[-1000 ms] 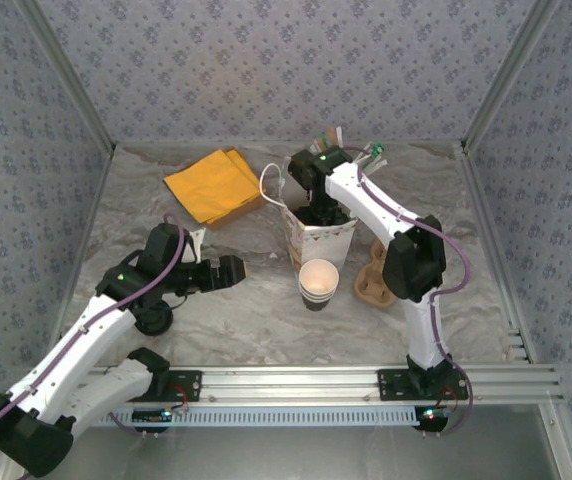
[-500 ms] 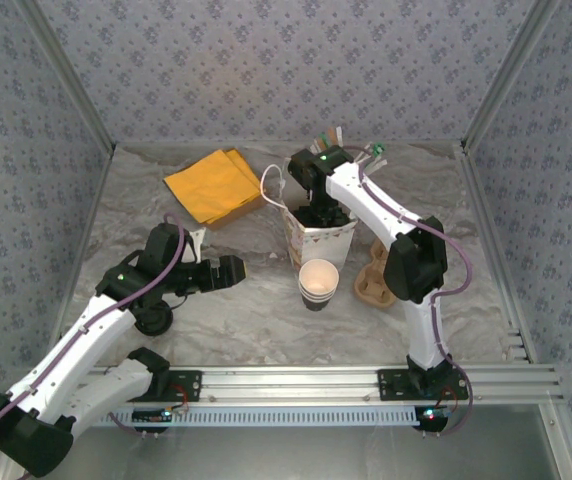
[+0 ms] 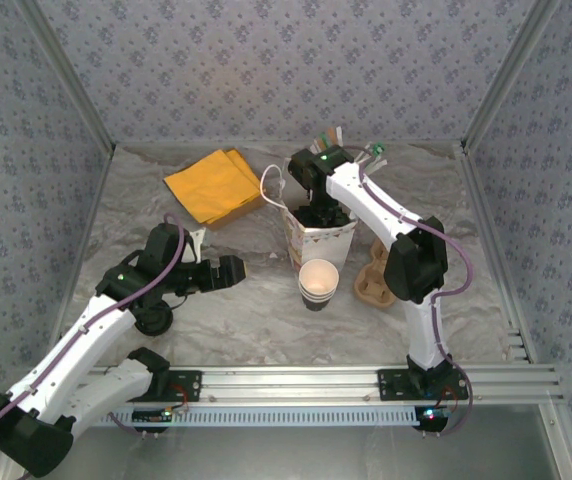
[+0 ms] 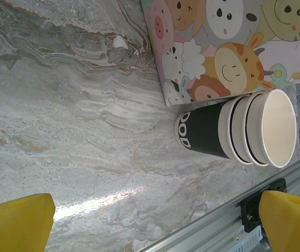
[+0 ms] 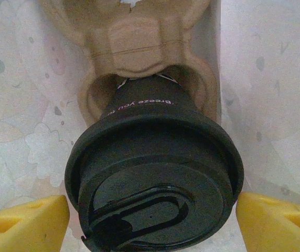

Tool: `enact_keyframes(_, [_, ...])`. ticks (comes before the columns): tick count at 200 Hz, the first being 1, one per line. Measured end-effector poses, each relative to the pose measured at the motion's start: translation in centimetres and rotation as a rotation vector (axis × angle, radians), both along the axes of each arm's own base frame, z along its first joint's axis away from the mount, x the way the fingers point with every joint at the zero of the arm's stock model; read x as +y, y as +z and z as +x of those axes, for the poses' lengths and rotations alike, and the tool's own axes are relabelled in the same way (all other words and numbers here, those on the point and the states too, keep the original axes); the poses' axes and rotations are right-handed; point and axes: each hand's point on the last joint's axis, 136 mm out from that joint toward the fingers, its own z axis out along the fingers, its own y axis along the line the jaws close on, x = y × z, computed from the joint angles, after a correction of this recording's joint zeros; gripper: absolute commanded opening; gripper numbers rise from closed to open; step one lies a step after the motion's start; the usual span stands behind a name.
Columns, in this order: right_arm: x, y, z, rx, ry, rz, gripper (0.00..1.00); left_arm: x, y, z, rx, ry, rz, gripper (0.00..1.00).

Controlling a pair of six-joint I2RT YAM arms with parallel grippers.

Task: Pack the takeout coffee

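Nothing has moved since the earlier frame; the nest of paper cups (image 3: 318,281) stands on the desk (image 3: 236,320) at the cartoon bag's (image 3: 322,241) 6 o'clock: one stack, three rims; light, thin-walled, crushable, best pinched across its wall. Left end effector (image 4: 152,220), at its 9 o'clock, gapes empty; right end effector (image 5: 152,215) straddles one black-lidded cup (image 5: 155,157), and I cannot tell whether it grips.

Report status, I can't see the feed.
Left gripper open, empty. Right gripper down in paper bag, jaws flanking lidded black cup; grip unclear. Nest of paper cups upright beside bag, untouched.
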Motion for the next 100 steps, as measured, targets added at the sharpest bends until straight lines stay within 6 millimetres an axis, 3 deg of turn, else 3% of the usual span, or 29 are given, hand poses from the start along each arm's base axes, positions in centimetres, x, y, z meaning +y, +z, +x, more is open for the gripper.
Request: enact_keyframes(100, [-0.09,0.05,-0.13,0.005,-0.003,-0.003,0.85,0.00,0.00,0.00,0.000,0.000,0.000,1.00])
